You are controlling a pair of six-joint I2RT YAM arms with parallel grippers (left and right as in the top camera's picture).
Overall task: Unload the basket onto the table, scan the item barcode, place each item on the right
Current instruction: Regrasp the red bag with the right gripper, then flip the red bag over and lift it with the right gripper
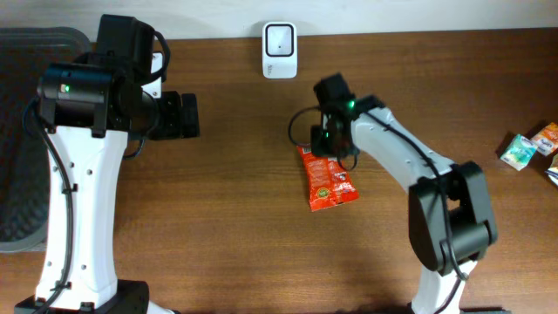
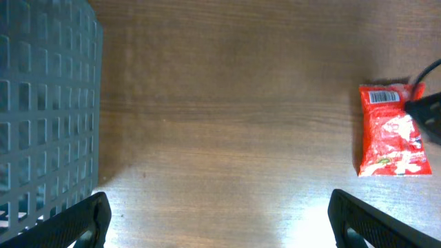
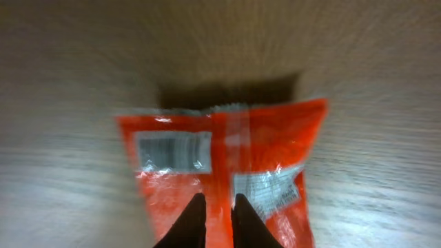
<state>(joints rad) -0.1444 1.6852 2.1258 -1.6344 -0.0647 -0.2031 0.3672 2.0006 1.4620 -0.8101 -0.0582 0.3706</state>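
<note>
One red snack packet lies mid-table, its one barcode face up, print unreadable. The right gripper pinches the packet's centre seam, fingers nearly together. The left gripper hangs wide open near one grey mesh basket. One white scanner stands at the table's far edge.

both arms are the same build tbh: left arm and right arm have smooth white links with chunky black joint housings. each has a tiny green light glowing on a black joint. a thin black cable runs along the left one. fingers are plain matte black wedges.
</note>
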